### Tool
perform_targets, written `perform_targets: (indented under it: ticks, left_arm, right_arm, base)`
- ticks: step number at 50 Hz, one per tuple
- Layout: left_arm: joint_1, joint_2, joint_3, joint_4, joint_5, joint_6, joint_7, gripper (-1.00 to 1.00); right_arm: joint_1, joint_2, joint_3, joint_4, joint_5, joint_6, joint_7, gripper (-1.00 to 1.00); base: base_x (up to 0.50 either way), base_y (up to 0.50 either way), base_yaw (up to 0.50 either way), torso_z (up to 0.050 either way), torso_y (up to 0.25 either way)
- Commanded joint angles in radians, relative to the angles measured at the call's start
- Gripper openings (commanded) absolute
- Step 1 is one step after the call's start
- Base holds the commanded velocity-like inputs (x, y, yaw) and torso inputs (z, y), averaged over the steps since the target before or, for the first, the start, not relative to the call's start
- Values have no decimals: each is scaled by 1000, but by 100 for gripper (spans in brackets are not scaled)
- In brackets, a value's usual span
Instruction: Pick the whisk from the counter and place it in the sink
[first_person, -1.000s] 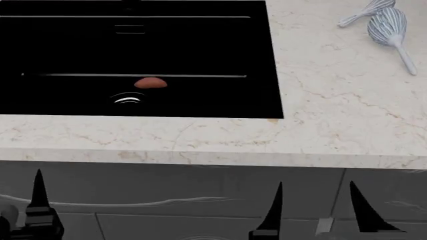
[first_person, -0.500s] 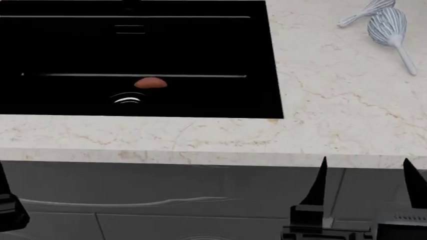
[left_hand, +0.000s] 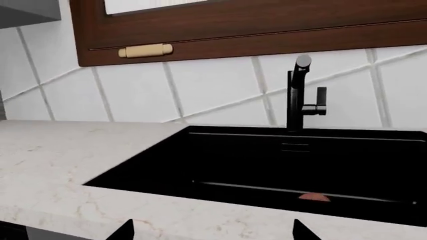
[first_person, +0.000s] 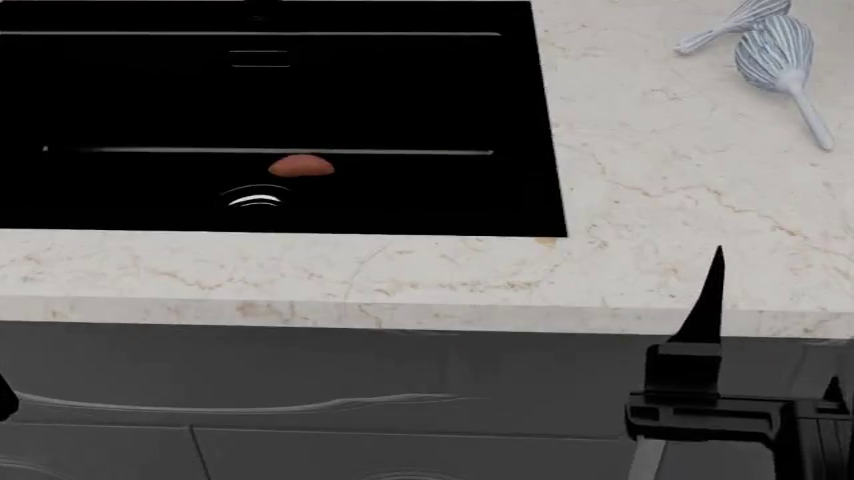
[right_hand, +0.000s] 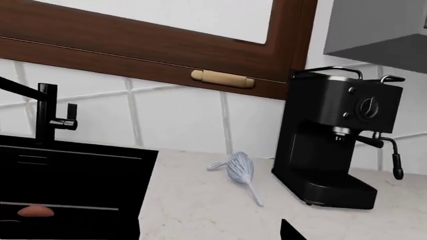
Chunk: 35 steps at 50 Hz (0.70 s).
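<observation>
The whisk (first_person: 775, 54) lies on the counter (first_person: 667, 200) at the far right, its wide blue-grey wire head towards the wall and its thin white handle towards me. It also shows in the right wrist view (right_hand: 241, 171). The black sink (first_person: 400, 100) is at the left. My right gripper (first_person: 785, 300) is open and empty at the counter's front edge, well short of the whisk; one finger (first_person: 703, 300) shows fully. My left gripper (left_hand: 213, 231) is open and empty, facing the sink (left_hand: 267, 160) over the counter's front edge; in the head view it is almost out of view.
A slimmer pale whisk (first_person: 731, 25) lies touching the whisk's head on its sink side. A reddish round object (first_person: 300, 166) lies in the sink near the drain (first_person: 254, 199). A black faucet (left_hand: 300, 95) stands behind the sink. A black coffee machine (right_hand: 333, 150) stands right of the whisks.
My right gripper has risen and moved right, up to the counter's front edge. My left gripper has moved left, almost out of the head view. The whisk has not moved.
</observation>
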Motion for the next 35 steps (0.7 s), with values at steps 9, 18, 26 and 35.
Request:
perform_targets:
  ticks: [9,18,26,35]
  left_arm:
    - [-55,-40,-69,44,-45,-103,-17,100]
    - [-46,-38,-74,54,-50,-102,-22,100]
    - [-28,-32,-70,58,-58,-78,-12,100]
    - [-23,-33,-63,52,-56,-70,-14,100]
  right_arm:
    - [99,42,53,-36,74,136,4,100]
    - [107,37,72,-38,102,138,-2,100]
    - [76,36,93,-39,109,110,-4,100]
    - [56,34,100,-34,119,89,-4,100]
  base:
    - [0,0,0,0,0]
    - [82,0,0,0,0]
    - [287,0,0,0,0]
    - [286,0,0,0,0]
